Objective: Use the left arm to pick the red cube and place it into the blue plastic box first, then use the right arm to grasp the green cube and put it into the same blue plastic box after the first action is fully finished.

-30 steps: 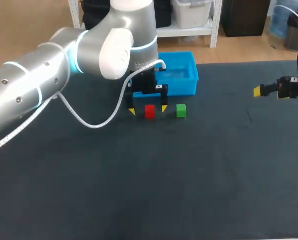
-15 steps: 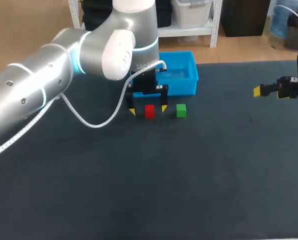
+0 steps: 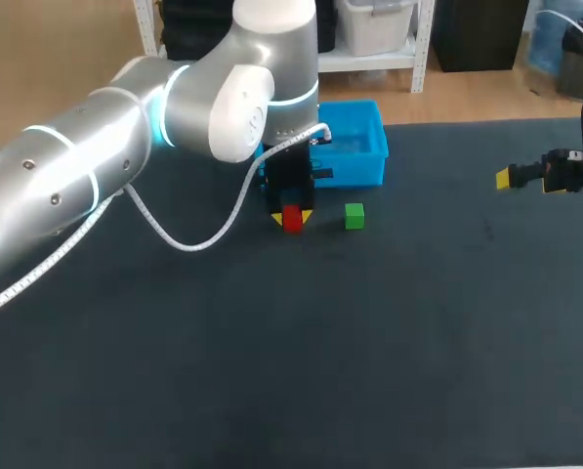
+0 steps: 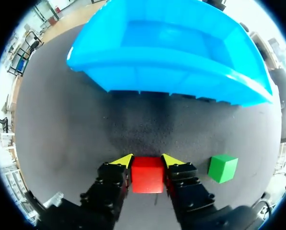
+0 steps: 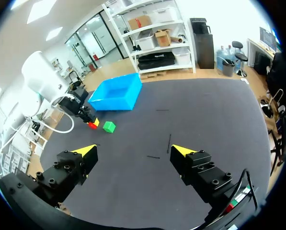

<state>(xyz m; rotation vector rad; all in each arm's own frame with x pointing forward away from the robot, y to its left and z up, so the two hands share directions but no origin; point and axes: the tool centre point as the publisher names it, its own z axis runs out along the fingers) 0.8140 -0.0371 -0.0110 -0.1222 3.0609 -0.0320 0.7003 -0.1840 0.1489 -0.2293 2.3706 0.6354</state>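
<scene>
The left claw (image 4: 146, 162) had both yellow tips pressed against the sides of the red cube (image 4: 146, 176), which sat on the bench (image 3: 369, 342) just before the blue plastic box (image 4: 181, 79). By my judgement only the first grasp was made. The box held nothing, the green cube (image 4: 223, 168) lay untouched, and the right claw (image 5: 133, 150) hung wide open and empty, well apart.

The head camera looks down from above and behind on the table (image 3: 369, 342); the left wrist camera sits close, facing past the red cube (image 4: 147, 174) to the blue box (image 4: 171, 52). The right wrist camera looks across the table from well away; all three share that cube, the green cube (image 5: 109, 126) and the box.
</scene>
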